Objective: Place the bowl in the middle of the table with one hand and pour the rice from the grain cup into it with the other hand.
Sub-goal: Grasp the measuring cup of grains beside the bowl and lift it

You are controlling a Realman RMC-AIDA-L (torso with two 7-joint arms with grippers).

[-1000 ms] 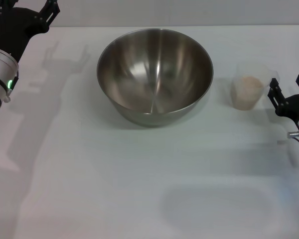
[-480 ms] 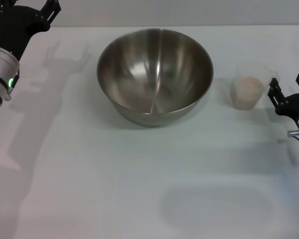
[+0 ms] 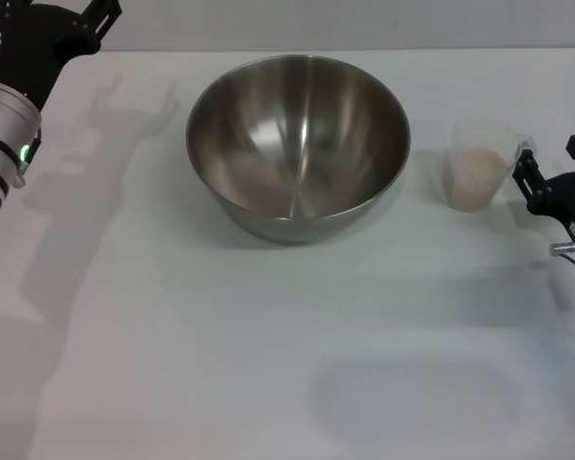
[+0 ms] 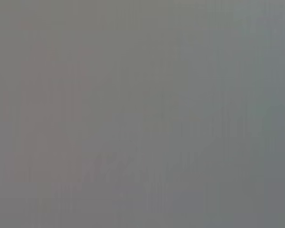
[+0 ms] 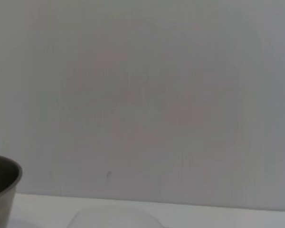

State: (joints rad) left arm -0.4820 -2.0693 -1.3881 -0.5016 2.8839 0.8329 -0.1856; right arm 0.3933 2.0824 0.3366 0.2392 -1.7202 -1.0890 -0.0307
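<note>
the bowl [image 3: 298, 144] is already sat mid-surface [image 3: 172, 335] and empty, the rice [image 3: 472, 172] is left unpoured in the grain cup [image 3: 479, 165], which the wide-spread right claw [image 3: 546, 172] is parked just beside

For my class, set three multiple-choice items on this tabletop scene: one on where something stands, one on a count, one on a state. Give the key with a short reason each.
1. Where does the small clear plastic grain cup stand?
A. on the robot's right of the large round steel bowl
B. inside the bowl
C. on the robot's left of the bowl

2. How many containers stand on the white table?
A. one
B. two
C. four

3. Where is the pale rice now?
A. poured into the bowl
B. spilled on the table
C. in the cup

Key: 1 A, the cup stands apart, near the right gripper. 2 B, only bowl and cup. 3 C, the bowl's inside is bare.
</note>
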